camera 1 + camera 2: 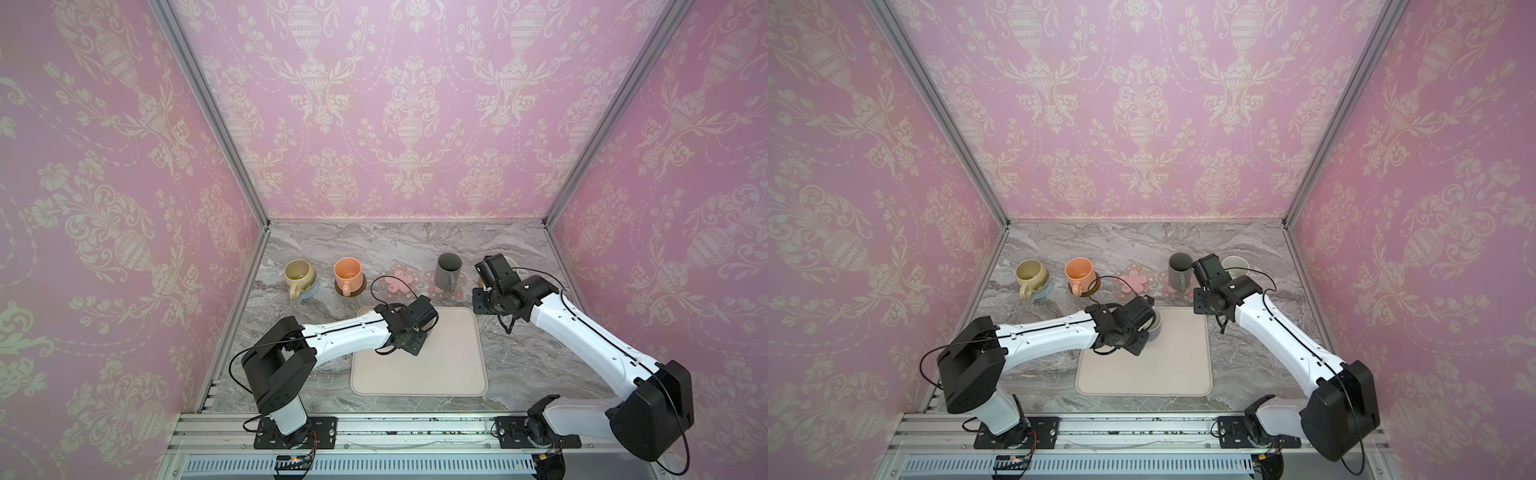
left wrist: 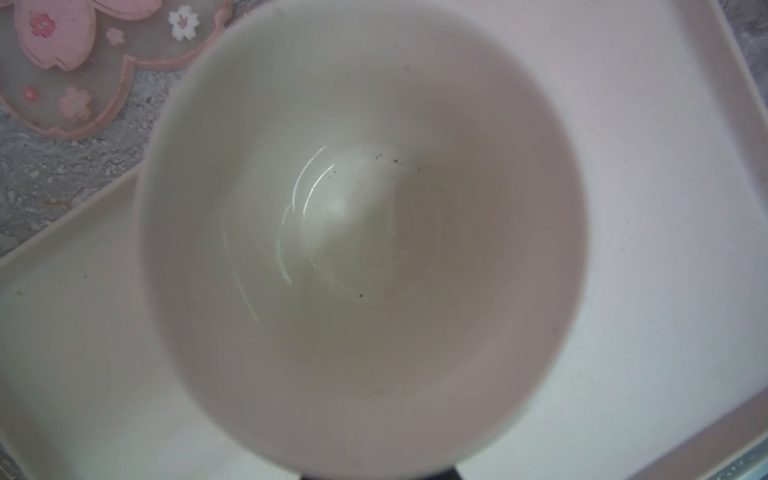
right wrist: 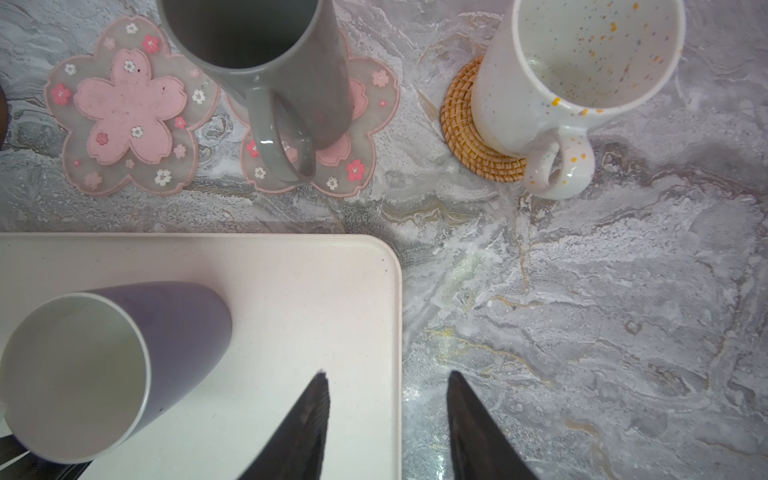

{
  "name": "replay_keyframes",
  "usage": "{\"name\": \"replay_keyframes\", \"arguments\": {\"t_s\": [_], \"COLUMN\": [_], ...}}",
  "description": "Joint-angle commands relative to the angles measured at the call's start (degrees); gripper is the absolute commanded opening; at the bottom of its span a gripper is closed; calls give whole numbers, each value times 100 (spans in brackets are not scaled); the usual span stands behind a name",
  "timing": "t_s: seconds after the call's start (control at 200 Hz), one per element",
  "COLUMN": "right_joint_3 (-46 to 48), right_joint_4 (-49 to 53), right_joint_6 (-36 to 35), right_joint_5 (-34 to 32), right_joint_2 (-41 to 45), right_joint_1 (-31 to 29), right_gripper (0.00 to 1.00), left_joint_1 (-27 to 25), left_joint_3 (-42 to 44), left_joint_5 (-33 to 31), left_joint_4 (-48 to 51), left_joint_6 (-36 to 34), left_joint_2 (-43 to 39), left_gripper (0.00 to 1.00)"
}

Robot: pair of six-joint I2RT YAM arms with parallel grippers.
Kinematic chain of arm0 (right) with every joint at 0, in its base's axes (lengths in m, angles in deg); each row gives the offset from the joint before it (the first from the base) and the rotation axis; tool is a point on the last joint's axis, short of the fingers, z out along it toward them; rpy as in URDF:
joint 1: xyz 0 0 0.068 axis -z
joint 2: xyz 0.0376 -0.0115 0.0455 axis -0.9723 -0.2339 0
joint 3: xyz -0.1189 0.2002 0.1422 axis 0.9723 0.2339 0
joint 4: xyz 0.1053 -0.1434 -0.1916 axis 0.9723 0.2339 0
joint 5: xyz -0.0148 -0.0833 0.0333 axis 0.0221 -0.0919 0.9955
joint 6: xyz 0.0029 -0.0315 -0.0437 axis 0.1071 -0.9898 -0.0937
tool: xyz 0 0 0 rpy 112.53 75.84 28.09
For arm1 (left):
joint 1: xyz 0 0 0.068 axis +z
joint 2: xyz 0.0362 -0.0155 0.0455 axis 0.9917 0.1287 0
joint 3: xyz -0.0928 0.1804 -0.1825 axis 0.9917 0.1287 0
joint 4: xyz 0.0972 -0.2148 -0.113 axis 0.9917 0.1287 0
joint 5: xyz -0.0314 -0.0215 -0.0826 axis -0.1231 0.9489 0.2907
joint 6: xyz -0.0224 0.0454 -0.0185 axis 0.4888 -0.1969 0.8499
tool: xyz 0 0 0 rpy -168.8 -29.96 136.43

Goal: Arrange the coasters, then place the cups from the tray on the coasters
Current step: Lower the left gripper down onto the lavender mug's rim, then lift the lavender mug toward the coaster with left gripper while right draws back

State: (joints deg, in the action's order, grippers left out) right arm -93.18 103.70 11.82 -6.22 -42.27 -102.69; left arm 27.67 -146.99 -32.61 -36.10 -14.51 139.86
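Observation:
The lavender cup (image 3: pixel 187 324) stands on the tray (image 3: pixel 291 270) near its far edge. My left gripper (image 1: pixel 422 318) is closed on its handle, and the cup's white inside (image 2: pixel 365 232) fills the left wrist view and hides the fingers. My right gripper (image 3: pixel 387 374) is open and holds nothing, above the tray's far right corner. The dark grey cup (image 3: pixel 266 54) sits on a pink flower coaster (image 3: pixel 353 166). The speckled cup (image 3: pixel 582 75) rests on the rattan coaster (image 3: pixel 461 124). Another flower coaster (image 3: pixel 129 112) lies bare. The olive cup (image 1: pixel 298 274) and the peach cup (image 1: pixel 347 272) stand on coasters at the far left.
The cups and coasters form a row along the far side of the marble table (image 1: pixel 519 353). Pink patterned walls (image 1: pixel 124 208) close in the left, right and back. The arm bases sit on a metal rail (image 1: pixel 415 428) at the front edge.

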Motion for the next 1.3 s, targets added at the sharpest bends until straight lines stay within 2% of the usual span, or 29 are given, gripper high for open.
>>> {"name": "replay_keyframes", "arguments": {"t_s": [0.0, 0.095, 0.295, 0.746, 1.026, 1.296], "right_joint_3": [115, 163, 346, 629, 695, 747], "right_joint_4": [144, 178, 258, 558, 786, 1146], "right_joint_6": [126, 151, 223, 329, 287, 302], "right_joint_5": [-113, -135, -239, -497, -719, -993], "right_joint_2": [156, 250, 539, 1191, 1530, 1905], "right_joint_1": [40, 38, 44, 41, 45, 46], "right_gripper": [48, 48, 48, 49, 50, 52], "left_joint_1": [59, 121, 297, 818, 1189, 1291], "left_joint_3": [51, 32, 6, -459, -767, -1288], "left_joint_5": [-293, -388, -443, -663, -830, -1025], "left_joint_4": [27, 116, 199, 565, 380, 459], "left_joint_6": [29, 132, 218, -46, -9, -108], "left_joint_2": [-66, -124, -320, -558, -424, -11], "left_gripper": [3, 0, 0, 0, 0, 0]}}
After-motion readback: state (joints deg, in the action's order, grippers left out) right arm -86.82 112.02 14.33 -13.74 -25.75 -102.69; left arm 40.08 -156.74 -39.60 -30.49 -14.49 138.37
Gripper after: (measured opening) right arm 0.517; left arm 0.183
